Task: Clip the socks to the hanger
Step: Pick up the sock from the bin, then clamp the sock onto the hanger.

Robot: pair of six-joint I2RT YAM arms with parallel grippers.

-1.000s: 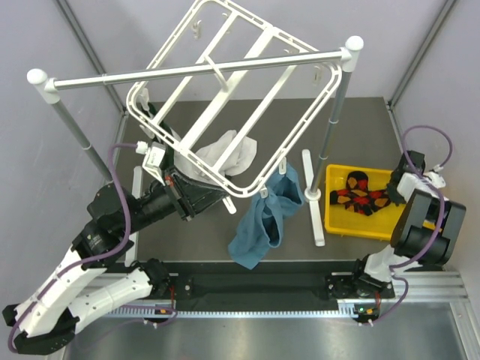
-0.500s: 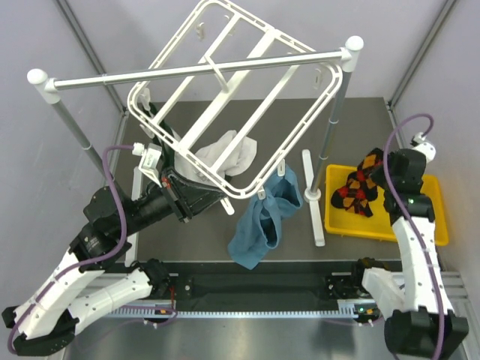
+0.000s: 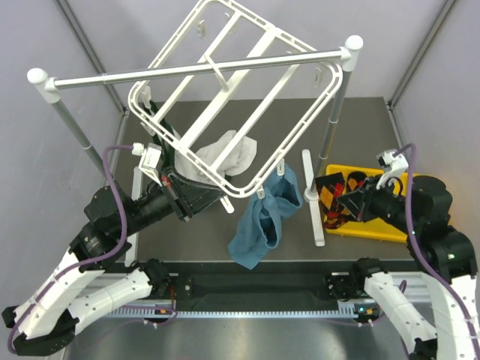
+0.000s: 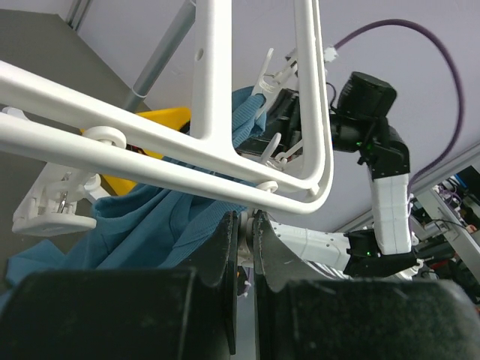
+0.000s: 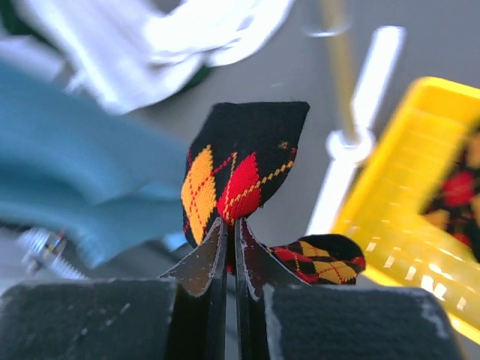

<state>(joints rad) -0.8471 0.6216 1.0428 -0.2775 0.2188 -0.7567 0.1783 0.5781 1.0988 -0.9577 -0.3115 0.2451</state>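
Note:
The white hanger (image 3: 294, 139) hangs tilted from the silver rail. My left gripper (image 3: 220, 196) is shut on a small white part under the hanger's near corner; in the left wrist view the gripper (image 4: 245, 221) pinches it just below the frame (image 4: 210, 75). My right gripper (image 3: 358, 201) is shut on a black argyle sock (image 3: 334, 199) and holds it up over the left end of the yellow bin. In the right wrist view the sock (image 5: 240, 165) sticks up from the gripper (image 5: 231, 225). A second argyle sock (image 5: 459, 187) lies blurred in the bin.
A teal cloth (image 3: 262, 217) hangs clipped at the hanger's near corner, between the two grippers. A white cloth (image 3: 229, 154) hangs under the frame. The silver rail (image 3: 195, 71) on two posts crosses above. The yellow bin (image 3: 375, 231) sits at the right, beside the rack's white foot (image 3: 311, 195).
My right arm has lifted one argyle sock out of the yellow bin and swung it left toward the hanger. The left arm and the hanger have stayed put.

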